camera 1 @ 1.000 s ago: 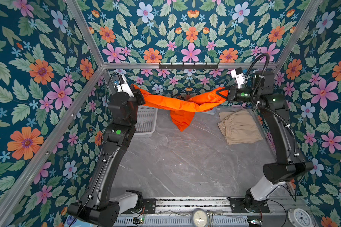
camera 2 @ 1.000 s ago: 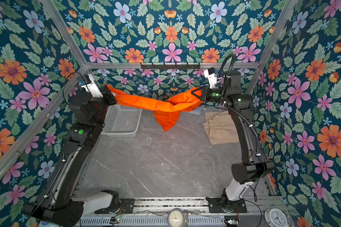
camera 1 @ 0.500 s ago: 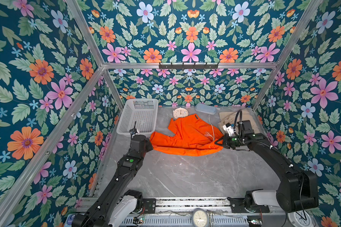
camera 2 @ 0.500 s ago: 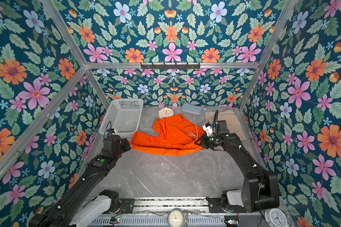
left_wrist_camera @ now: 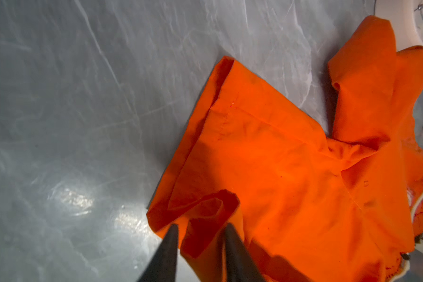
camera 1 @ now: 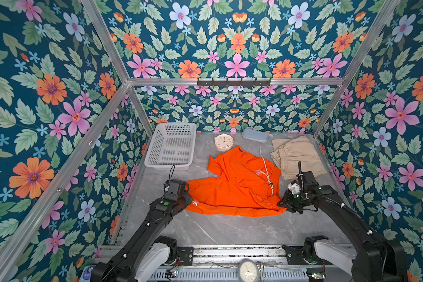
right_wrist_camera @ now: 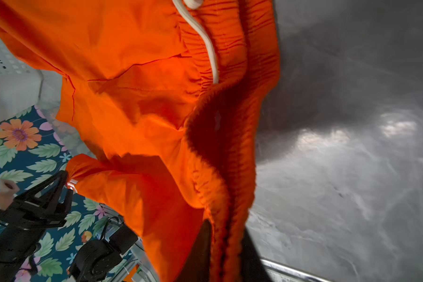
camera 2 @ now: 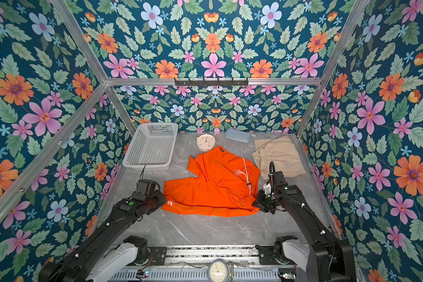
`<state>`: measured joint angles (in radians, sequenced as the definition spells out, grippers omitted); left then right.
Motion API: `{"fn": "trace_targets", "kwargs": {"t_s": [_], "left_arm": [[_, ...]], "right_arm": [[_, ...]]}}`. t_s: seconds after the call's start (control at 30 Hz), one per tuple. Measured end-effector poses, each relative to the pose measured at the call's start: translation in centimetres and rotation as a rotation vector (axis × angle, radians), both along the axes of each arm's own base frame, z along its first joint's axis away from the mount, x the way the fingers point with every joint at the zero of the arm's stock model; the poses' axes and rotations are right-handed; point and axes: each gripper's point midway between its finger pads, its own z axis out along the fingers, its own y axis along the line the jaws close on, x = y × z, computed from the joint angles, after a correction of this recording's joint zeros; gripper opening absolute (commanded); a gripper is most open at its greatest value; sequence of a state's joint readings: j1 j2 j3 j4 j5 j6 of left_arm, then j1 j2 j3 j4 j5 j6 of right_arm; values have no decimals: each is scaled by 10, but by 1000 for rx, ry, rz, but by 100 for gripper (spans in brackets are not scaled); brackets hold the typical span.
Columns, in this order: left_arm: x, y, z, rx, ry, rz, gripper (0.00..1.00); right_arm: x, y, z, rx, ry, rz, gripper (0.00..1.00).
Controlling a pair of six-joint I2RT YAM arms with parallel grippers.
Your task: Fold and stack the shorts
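Left gripper (left_wrist_camera: 201, 225) half open astride a hem fold (left_wrist_camera: 205, 207) | right gripper (right_wrist_camera: 226, 225) slightly open astride the waistband (right_wrist_camera: 230, 146) | orange shorts (camera 1: 237, 185) lie spread on the desk (camera 1: 230, 232), beige shorts (camera 1: 296, 156) beside them, far right | best lift both clear straight, snagging nothing
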<state>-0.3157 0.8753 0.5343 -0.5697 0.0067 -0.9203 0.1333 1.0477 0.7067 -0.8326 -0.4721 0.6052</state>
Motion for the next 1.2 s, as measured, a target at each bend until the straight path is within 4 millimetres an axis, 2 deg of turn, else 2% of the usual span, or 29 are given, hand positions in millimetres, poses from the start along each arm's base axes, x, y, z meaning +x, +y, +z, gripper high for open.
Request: {"fn": "trace_targets", "kwargs": {"t_s": [0.1, 0.23, 0.33, 0.43, 0.57, 0.67, 0.8, 0.97, 1.1, 1.2], "left_arm": [[-1, -2, 17, -25, -20, 9, 58], [12, -5, 49, -35, -102, -11, 56], [23, -12, 52, -43, -124, -41, 54], [31, -24, 36, -75, -97, -74, 52], [34, -40, 7, -117, -47, -119, 51], [36, -46, -13, -134, -14, -132, 51], [37, -46, -33, -123, 24, -128, 50], [25, -39, -54, -106, 76, -93, 49], [16, -36, -54, -119, 74, -72, 50], [20, -36, -37, -134, 20, -74, 53]], "right_arm": [[4, -9, 32, -50, -74, -17, 53], [15, -17, 77, -92, -180, -35, 52], [22, -12, 86, -99, -201, -11, 51], [24, 11, 74, -75, -185, 75, 50], [26, 48, 42, -13, -140, 170, 49], [30, 56, 11, 3, -90, 155, 49], [29, 51, -27, -15, -12, 120, 50], [19, 27, -63, -58, 88, 43, 50], [9, 15, -69, -98, 113, 17, 51], [3, 4, -61, -143, 103, 1, 51]]}}
